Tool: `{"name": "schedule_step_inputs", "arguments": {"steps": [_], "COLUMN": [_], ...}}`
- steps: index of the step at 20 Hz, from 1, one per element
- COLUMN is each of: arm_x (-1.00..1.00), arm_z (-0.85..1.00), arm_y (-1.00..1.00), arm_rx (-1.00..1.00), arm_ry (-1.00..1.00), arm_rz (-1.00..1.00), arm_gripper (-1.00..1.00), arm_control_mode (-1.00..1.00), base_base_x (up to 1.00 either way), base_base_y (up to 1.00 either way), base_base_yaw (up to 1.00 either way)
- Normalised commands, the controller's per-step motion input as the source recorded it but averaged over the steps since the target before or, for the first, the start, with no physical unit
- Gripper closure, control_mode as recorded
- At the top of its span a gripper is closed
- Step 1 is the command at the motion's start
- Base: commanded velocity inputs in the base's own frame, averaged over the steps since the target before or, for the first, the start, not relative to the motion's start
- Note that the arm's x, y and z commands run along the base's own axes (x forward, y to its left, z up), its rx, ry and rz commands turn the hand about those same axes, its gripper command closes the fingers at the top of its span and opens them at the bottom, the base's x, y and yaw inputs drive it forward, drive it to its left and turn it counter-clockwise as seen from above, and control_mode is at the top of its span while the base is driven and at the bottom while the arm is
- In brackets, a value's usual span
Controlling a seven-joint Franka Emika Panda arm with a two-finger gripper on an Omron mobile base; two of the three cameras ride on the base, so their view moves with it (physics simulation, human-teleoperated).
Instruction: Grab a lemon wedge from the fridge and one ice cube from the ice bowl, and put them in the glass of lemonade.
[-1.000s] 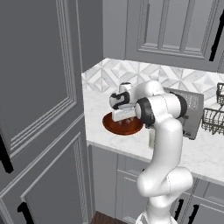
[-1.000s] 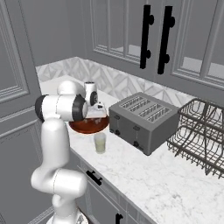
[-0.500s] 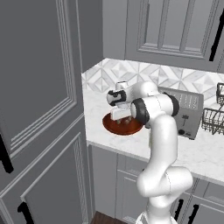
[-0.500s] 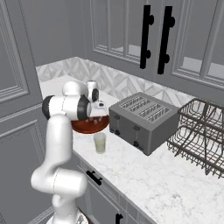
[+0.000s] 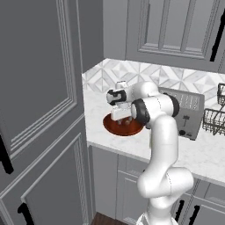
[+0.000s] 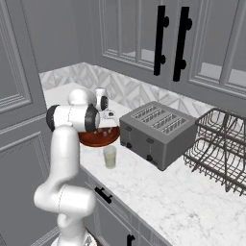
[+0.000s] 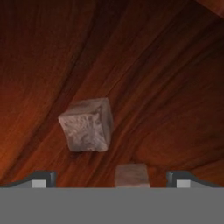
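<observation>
My gripper [image 7: 113, 178] hangs open just above the inside of the reddish-brown ice bowl [image 7: 166, 65]. One pale ice cube [image 7: 86, 124] lies on the bowl floor a little ahead of the fingertips [image 7: 41, 177]. A second ice cube [image 7: 132, 175] sits between the two tips, touching neither. From the base, the gripper [image 5: 119, 115] points down into the ice bowl [image 5: 113, 127] on the counter. The glass of lemonade [image 6: 110, 156] stands upright just in front of the ice bowl [image 6: 103, 138]. The fridge and the lemon wedge are out of view.
A grey toaster [image 6: 158, 132] stands right of the bowl, with a dark wire dish rack [image 6: 218, 149] beyond it. Tall panelled grey cabinet doors [image 5: 39, 110] with black handles rise at the left. Wall cabinets [image 6: 158, 43] hang over the counter.
The hand has shifted a little forward over the bowl. The jaws have stayed open. Bowl and glass have not moved.
</observation>
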Motion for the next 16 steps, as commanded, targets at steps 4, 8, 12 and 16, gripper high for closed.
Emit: {"name": "schedule_step_inputs", "arguments": {"steps": [4,8,12,16], "arm_x": [0.00,0.00,0.00,-0.14], "arm_z": [0.00,0.00,0.00,0.00], "arm_y": [0.00,0.00,0.00,0.00], "arm_rx": [0.00,0.00,0.00,0.00], "arm_ry": [0.00,0.00,0.00,-0.02], "arm_rz": [0.00,0.00,0.00,0.00], "arm_gripper": [-1.00,-1.00,-1.00,-1.00], "arm_control_mode": [-1.00,-1.00,-1.00,-1.00], "base_base_x": [0.00,0.00,0.00,0.00], "base_base_y": [0.00,0.00,0.00,0.00], "base_base_yaw": [0.00,0.00,0.00,0.00]}}
